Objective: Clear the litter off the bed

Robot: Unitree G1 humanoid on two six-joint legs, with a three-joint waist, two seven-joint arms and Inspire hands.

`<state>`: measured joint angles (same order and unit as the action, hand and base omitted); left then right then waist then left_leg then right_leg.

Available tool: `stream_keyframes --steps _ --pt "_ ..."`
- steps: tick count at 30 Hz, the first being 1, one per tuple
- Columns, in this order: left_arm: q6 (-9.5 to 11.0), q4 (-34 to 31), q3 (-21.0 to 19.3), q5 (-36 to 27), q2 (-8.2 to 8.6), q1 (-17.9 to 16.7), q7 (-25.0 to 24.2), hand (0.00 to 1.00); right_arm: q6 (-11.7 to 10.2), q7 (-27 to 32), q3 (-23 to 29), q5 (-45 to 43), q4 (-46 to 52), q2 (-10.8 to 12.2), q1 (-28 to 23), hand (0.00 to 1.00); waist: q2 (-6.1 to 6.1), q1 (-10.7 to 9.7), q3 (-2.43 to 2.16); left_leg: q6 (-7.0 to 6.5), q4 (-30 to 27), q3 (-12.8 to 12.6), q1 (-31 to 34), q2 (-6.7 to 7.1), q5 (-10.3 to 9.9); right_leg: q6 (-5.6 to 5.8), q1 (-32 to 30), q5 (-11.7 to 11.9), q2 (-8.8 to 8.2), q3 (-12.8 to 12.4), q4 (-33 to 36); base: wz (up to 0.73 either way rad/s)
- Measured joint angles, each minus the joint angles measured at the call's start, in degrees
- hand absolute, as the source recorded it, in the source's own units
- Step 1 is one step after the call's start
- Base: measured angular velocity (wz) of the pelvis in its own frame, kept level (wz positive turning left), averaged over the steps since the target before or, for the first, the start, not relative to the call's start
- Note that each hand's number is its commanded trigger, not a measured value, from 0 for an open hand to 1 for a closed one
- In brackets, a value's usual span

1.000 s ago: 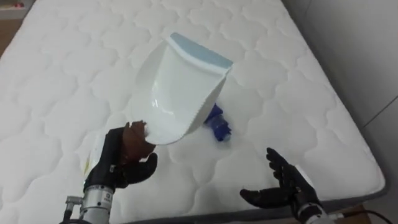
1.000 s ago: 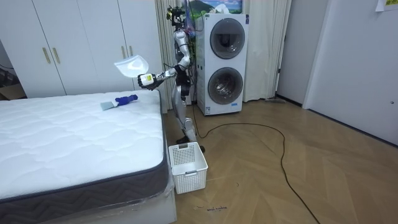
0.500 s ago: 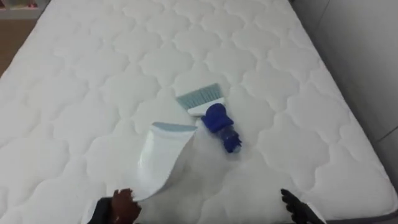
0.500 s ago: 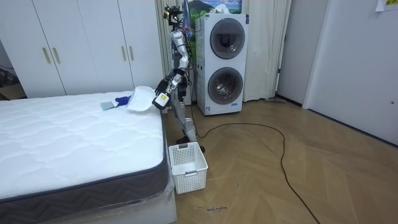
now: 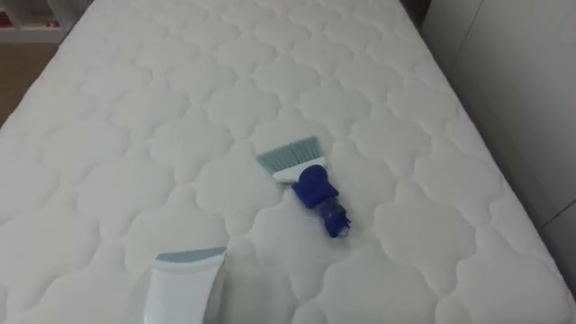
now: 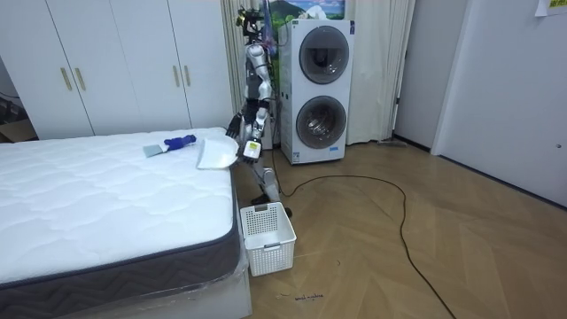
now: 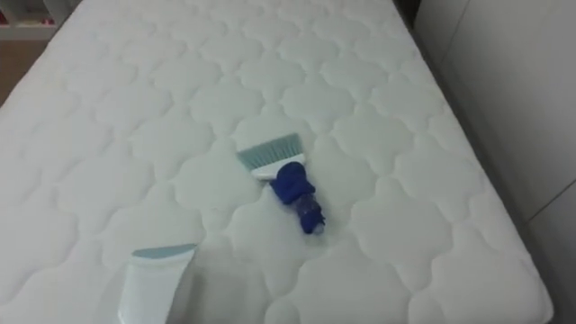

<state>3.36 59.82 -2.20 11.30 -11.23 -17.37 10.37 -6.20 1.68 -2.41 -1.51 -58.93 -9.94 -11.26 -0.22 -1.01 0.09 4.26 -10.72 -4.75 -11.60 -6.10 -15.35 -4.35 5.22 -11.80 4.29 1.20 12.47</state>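
A small hand brush [image 5: 306, 175] with a blue handle and pale bristles lies flat on the white quilted mattress [image 5: 108, 108], a little right of its middle. It also shows near the bed's end in the room view as the brush [image 6: 173, 143]. A white dustpan [image 5: 180, 286] with a grey-blue lip pokes in at the lower left, lip pointing toward the brush and about a hand's width short of it. In the room view my left hand [image 6: 244, 143] is curled on the handle of the dustpan [image 6: 215, 153], holding it low over the mattress edge. I stand at the bed's end.
A white slatted basket [image 6: 266, 235] stands on the wooden floor beside the bed's corner. Behind me are two stacked washing machines [image 6: 321, 89] and white wardrobes [image 6: 115, 66]. A pale wall runs close along the mattress's right side [image 5: 513, 99].
My left hand has brought the dustpan down from high over the bed to the mattress's near edge. Both hands have dropped below the eye views. The camera has shifted.
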Motion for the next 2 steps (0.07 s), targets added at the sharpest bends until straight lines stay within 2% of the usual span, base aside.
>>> stream_keyframes --steps 2 --pt "-1.51 0.01 -0.04 1.01 0.26 -0.33 -0.85 0.00 0.00 -0.02 0.47 0.17 -0.51 0.09 0.04 0.00 0.07 0.13 -0.04 0.00 0.00 -0.01 -0.04 0.04 0.00 0.05 0.04 0.03 0.09 0.17 -0.07 0.02"
